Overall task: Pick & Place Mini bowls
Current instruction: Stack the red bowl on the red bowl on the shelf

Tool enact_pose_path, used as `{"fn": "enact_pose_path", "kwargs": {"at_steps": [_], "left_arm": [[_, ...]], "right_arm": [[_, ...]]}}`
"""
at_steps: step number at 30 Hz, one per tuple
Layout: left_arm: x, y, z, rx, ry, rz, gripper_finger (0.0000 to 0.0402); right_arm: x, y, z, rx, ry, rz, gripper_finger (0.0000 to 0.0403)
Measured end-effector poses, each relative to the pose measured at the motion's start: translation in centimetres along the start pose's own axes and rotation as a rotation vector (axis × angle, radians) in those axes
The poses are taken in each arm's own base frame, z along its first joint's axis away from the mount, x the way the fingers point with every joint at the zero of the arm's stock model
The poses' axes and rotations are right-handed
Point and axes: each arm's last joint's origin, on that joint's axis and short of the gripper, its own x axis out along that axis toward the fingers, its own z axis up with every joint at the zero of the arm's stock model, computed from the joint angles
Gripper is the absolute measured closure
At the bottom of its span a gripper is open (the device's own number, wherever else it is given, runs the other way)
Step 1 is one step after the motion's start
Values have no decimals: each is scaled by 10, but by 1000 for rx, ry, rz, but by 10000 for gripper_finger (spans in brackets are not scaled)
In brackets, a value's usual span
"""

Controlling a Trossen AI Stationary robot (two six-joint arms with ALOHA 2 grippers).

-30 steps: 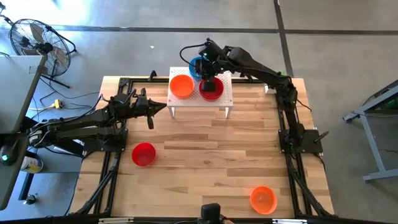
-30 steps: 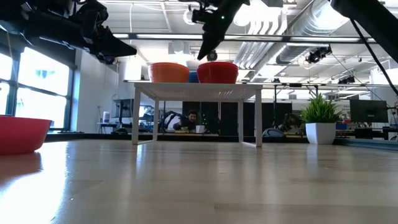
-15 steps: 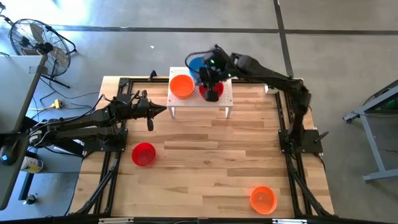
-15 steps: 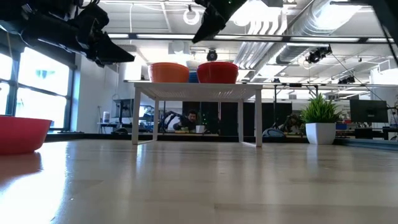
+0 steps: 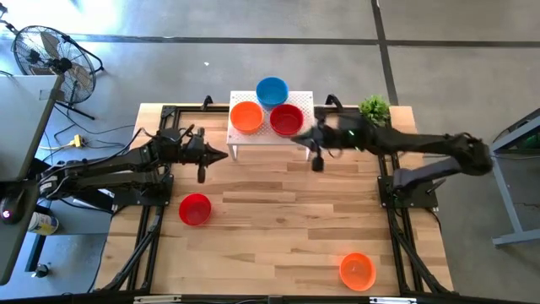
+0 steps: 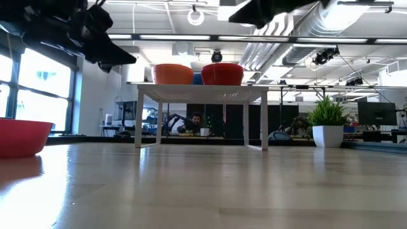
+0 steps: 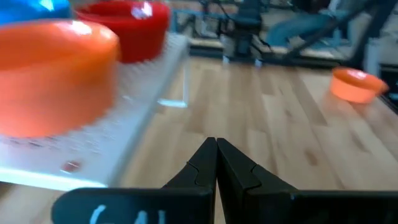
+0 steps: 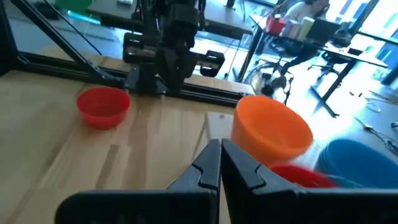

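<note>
On the white stand (image 5: 272, 133) sit three mini bowls — orange bowl (image 5: 246, 116), red bowl (image 5: 287, 120), blue bowl (image 5: 272, 90) behind them — with the right gripper (image 5: 317, 164) just beside its front right corner and the left gripper (image 5: 201, 174) off its left side, both pinched closed and empty.

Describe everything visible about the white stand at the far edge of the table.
The white stand is a small, flat-topped table on thin legs, with a perforated top that looks like plastic or painted metal. It stands upright at the wooden table's far edge, midway between the arms. Three mini bowls rest on it: orange, red and blue behind them. Neither gripper touches it.
</note>
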Motion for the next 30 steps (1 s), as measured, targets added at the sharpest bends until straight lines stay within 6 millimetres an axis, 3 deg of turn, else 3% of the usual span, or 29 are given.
{"fn": "enact_pose_path", "kwargs": {"at_steps": [7,16,24,30], "left_arm": [[-1,-2,5,-57,143,-73,401],[-4,-20,26,-83,349,-125,385],[2,-47,28,-74,683,-191,307],[16,-61,14,-91,893,-238,264]], "right_arm": [[-36,34,-37,10,-118,-53,403],[-47,49,-86,13,-203,-82,403],[-48,50,-92,14,-214,-84,403],[-48,52,-92,7,-220,-50,403]]}}
